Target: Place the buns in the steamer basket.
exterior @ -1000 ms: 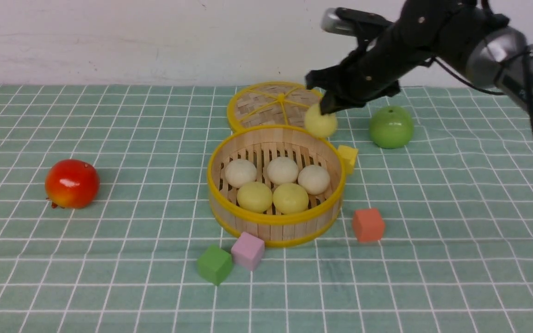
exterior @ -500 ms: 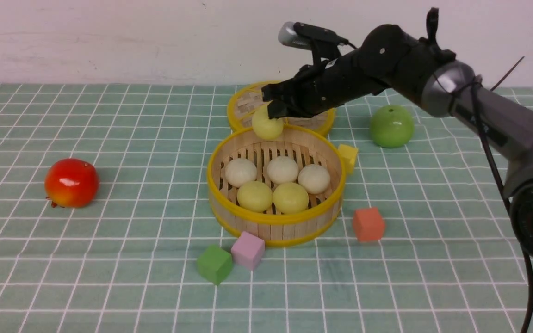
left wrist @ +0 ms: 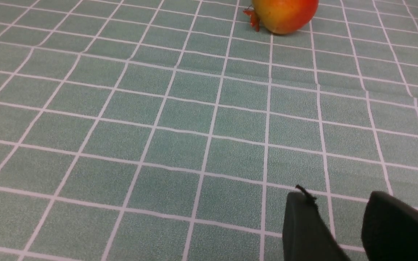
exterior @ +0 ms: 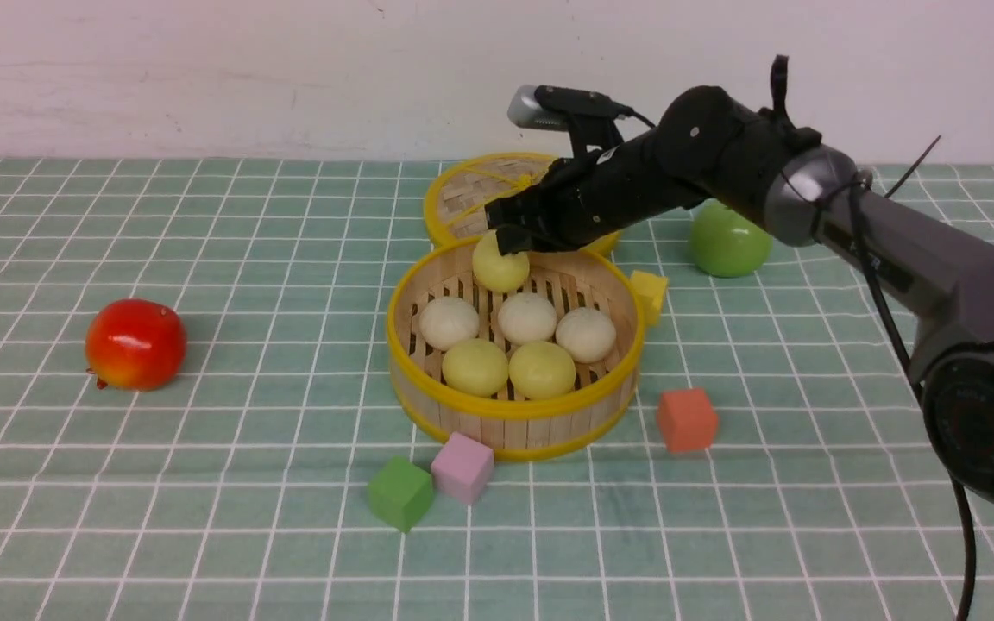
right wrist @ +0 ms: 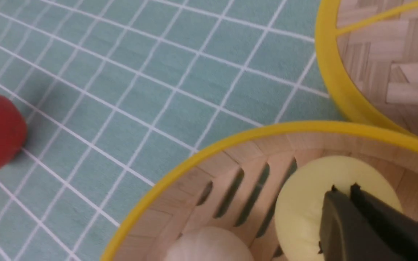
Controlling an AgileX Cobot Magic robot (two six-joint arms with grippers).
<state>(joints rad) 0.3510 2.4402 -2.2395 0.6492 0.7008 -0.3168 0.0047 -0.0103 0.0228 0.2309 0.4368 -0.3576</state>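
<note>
Buns: our right gripper (exterior: 510,244), jaws pinched shut on the last yellow bun (exterior: 500,267), hangs at the steamer basket's (exterior: 514,410) twelve o'clock wall; next, release.

Even, bright, diffuse light fills all three views, with only soft, short shadows under things on the surface (exterior: 204,517). A small white glare spot sits on the red fruit (exterior: 135,343). The right wrist view is soft, the red fruit blurred and the dark pincer (right wrist: 354,217) out of focus.
</note>
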